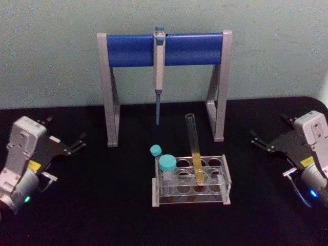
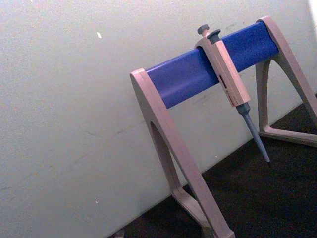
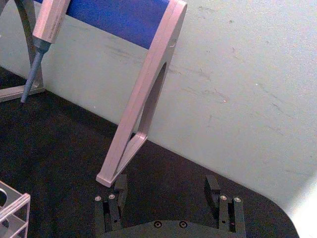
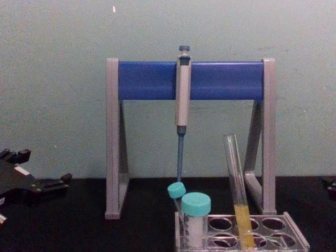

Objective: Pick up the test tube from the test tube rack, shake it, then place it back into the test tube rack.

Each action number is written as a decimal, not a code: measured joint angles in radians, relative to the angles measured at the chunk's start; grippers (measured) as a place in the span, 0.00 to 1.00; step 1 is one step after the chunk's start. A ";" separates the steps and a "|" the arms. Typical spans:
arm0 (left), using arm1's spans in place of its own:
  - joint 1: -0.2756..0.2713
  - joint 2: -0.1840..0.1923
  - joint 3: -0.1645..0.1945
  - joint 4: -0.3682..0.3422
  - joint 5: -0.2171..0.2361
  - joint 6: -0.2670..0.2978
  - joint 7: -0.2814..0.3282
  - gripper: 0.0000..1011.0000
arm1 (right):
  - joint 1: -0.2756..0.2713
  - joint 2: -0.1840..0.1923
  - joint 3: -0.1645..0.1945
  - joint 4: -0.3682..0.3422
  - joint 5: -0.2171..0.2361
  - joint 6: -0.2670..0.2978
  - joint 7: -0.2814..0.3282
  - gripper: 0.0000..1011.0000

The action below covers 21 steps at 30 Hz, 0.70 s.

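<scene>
- Nearest, at the middle of the black table (image 1: 102,210): the test tube rack (image 1: 189,201).
- The test tube (image 1: 192,138) stands in the rack, leaning, with yellow liquid in its lower part. Nothing grips it.
- At the rack's left end: a teal-capped vial (image 1: 167,165) and a small teal-capped tube (image 1: 155,150).
- The left gripper (image 1: 66,129) is well off to the left, fingers spread and empty.
- The right gripper (image 1: 268,128) is well off to the right, fingers wide apart with nothing between them.
- Behind, by the wall: a pipette stand (image 1: 133,50) with a pipette (image 1: 159,66) hanging from its blue bar.
</scene>
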 joint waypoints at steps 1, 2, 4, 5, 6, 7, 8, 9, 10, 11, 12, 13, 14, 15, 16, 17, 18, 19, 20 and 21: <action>0.000 0.000 0.000 0.000 0.000 0.000 0.000 0.99 | 0.000 0.000 0.000 0.000 0.000 0.000 0.000 0.99; 0.000 0.000 0.000 0.000 0.000 0.000 0.000 0.99 | 0.000 0.000 0.000 0.000 0.000 0.000 0.000 0.99; 0.000 0.000 0.000 0.000 0.000 0.000 0.000 0.99 | 0.000 0.000 0.000 0.000 0.000 0.000 0.000 0.99; 0.000 0.000 0.000 0.000 0.000 0.000 0.000 0.99 | 0.000 0.000 0.000 0.000 0.000 0.000 0.000 0.99; 0.000 0.000 0.000 0.000 0.000 0.000 0.000 0.99 | 0.000 0.000 0.000 0.000 0.000 0.000 0.000 0.99; 0.000 0.000 0.000 0.000 0.000 0.000 0.000 0.99 | 0.000 0.001 0.000 0.000 0.000 0.000 0.000 0.99; 0.000 0.000 0.000 0.000 0.000 0.000 0.000 0.99 | 0.000 0.001 0.000 0.000 0.000 0.000 0.000 0.99; 0.000 0.000 0.000 0.000 0.000 0.000 0.000 0.99 | 0.000 0.001 0.000 0.000 0.000 0.000 0.000 0.99; 0.000 0.000 0.000 0.000 0.000 0.000 0.000 0.99 | 0.000 0.001 0.000 0.000 0.000 0.000 0.000 0.99; 0.000 0.000 0.000 0.000 0.000 0.000 0.000 0.99 | 0.000 0.001 0.000 0.000 0.000 0.000 0.000 0.99; 0.000 0.000 0.000 0.000 0.000 0.000 0.000 0.99 | 0.000 0.001 0.000 0.000 0.000 0.000 0.000 0.99; 0.000 0.000 0.000 0.000 0.000 0.000 0.000 0.99 | 0.000 0.001 0.000 0.000 0.000 0.000 0.000 0.99; 0.000 0.000 0.000 0.000 0.000 0.000 0.000 0.99 | 0.000 0.001 0.000 0.000 0.000 0.000 0.000 0.99; 0.000 0.000 0.000 0.000 0.000 0.000 0.000 0.99 | 0.000 0.001 0.000 0.000 0.000 0.000 0.000 0.99; 0.000 0.000 0.000 0.000 0.000 0.000 0.000 0.99 | 0.000 0.001 0.000 0.000 0.000 0.000 0.000 0.99; 0.000 0.000 0.000 0.000 0.000 0.000 0.000 0.99 | 0.000 0.001 0.000 0.000 0.000 0.000 0.000 0.99; 0.000 0.000 0.000 0.000 0.000 0.000 0.000 0.99 | 0.000 0.001 0.000 0.000 0.000 0.000 0.000 0.99; 0.000 0.000 0.000 0.000 0.000 0.000 0.000 0.99 | 0.000 0.001 0.000 0.000 0.000 0.000 0.000 0.99; 0.000 0.000 0.000 0.000 0.000 0.000 0.000 0.99 | 0.000 0.001 0.000 0.000 0.000 0.000 0.000 0.99; 0.000 0.000 0.000 0.000 0.000 0.000 0.000 0.99 | 0.000 0.001 0.000 0.000 0.000 0.000 0.000 0.99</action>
